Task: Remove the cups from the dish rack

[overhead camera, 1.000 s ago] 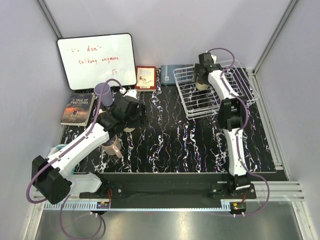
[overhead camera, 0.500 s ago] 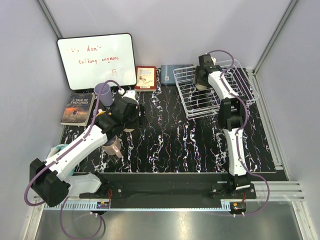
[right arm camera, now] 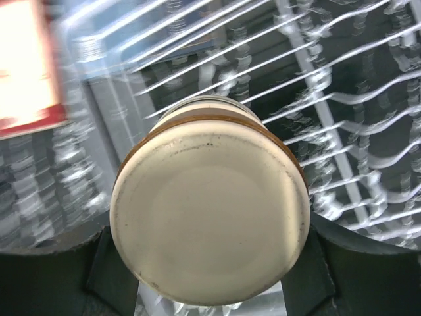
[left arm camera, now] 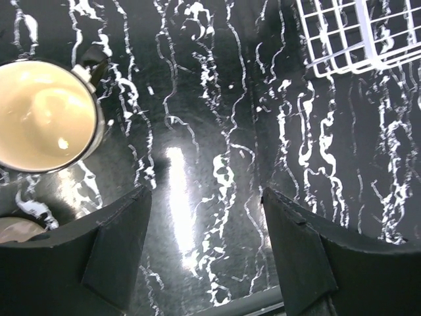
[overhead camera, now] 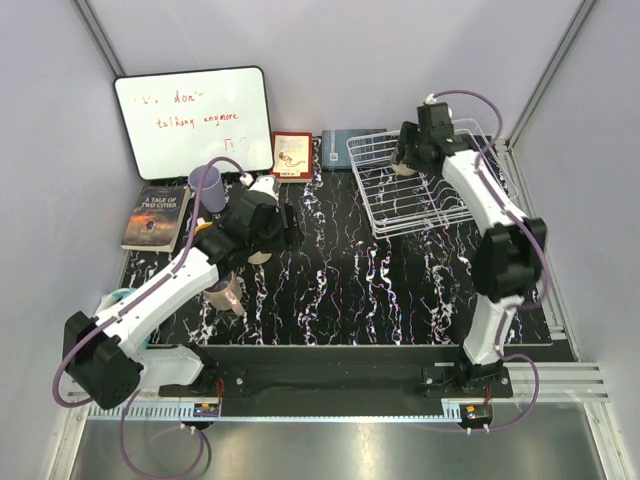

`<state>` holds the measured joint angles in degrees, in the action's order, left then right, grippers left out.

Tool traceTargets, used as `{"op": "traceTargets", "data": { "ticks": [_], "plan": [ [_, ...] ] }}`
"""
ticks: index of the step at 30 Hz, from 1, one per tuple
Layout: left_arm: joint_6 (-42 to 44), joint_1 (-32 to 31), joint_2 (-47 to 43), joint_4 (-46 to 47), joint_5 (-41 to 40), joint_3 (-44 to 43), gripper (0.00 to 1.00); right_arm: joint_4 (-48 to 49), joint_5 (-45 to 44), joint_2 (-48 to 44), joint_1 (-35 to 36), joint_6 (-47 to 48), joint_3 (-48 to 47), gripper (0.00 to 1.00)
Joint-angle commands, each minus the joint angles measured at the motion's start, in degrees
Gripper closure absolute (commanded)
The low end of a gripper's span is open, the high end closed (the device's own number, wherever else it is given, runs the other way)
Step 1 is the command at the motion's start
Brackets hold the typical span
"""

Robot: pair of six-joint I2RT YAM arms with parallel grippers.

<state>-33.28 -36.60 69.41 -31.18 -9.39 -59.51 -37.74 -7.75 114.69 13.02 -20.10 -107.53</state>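
The white wire dish rack [overhead camera: 470, 205] stands at the back right; its corner shows in the left wrist view [left arm camera: 355, 39]. My right gripper [overhead camera: 407, 158] is over the rack's far left part, shut on a cream cup with a brown band [right arm camera: 209, 224], whose base faces the wrist camera. My left gripper [left arm camera: 204, 257] is open and empty above the black marbled mat, with a cream cup [left arm camera: 43, 115] standing just to its left. A lavender cup [overhead camera: 205, 185] and a pale pink tumbler [overhead camera: 225, 293] stand on the mat's left side.
A whiteboard [overhead camera: 192, 120] leans at the back left. A dark book [overhead camera: 155, 215] lies left of the mat. A red book [overhead camera: 291, 155] and a blue-grey box [overhead camera: 338, 150] stand beside the rack. Grey walls close in both sides.
My right arm has swung its elbow out to the right, and the gripper with the cream cup has risen and shifted slightly. My left gripper has edged a little to the right.
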Motion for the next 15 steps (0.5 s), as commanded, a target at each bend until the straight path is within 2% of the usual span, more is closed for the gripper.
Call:
{"op": "traceTargets", "data": {
  "ticks": [1,3,7,11,15],
  "plan": [
    [-2.58,0.12,1.52,8.57,3.66,-1.75,0.28,11.09,12.56,-19.19,0.61,-6.61,14.42,1.0],
    [-4.6,0.39,2.05,12.18,6.3,-1.05,0.28,17.59,18.87,-25.02,0.61,-10.56,24.32,1.0],
    [-9.95,1.26,3.01,25.15,17.17,0.96,0.28,29.19,29.79,-40.99,0.52,-18.47,40.08,1.0],
    [-20.04,3.2,4.42,38.62,26.6,5.0,0.27,44.2,39.89,-51.92,0.43,-29.53,53.8,1.0],
    [-26.65,4.34,6.53,50.49,32.76,7.82,0.27,46.96,45.71,-60.01,0.43,-34.13,63.47,1.0]
  ]
}}
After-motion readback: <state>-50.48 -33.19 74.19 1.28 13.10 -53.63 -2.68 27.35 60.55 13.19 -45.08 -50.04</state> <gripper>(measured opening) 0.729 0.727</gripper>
